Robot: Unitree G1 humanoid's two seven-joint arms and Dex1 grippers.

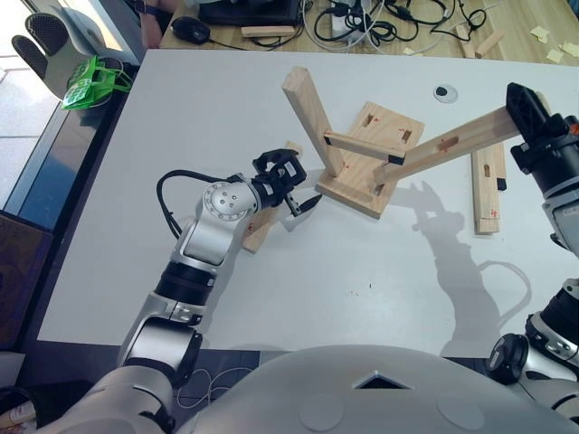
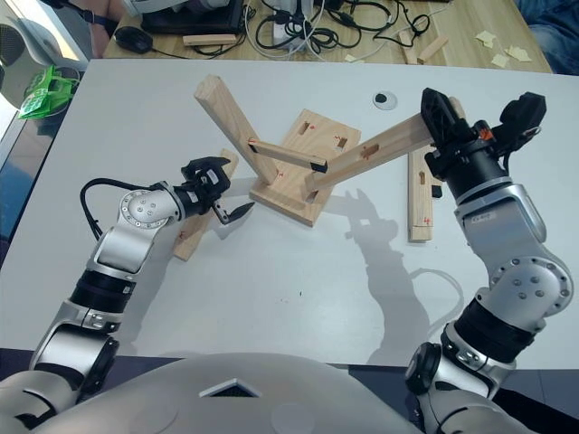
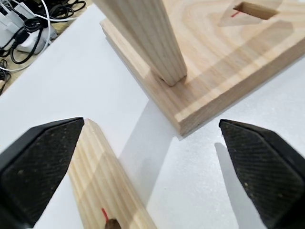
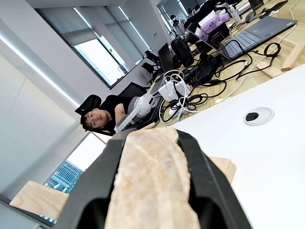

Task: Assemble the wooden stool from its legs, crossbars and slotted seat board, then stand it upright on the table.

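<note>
The slotted seat board lies flat mid-table. One leg stands in it, leaning toward the far left, and a crossbar runs from that leg to a second leg. This second leg slants up to the right, where my right gripper is shut on its upper end. My left gripper is open just left of the board's near corner. It hovers over the end of a loose leg lying on the table, with one finger beside it. Another loose leg lies to the right.
A round cable grommet sits in the table behind the stool. A green object lies off the far left corner. The wooden desk behind carries a mouse, cables and spare wood pieces. The table's near half is bare.
</note>
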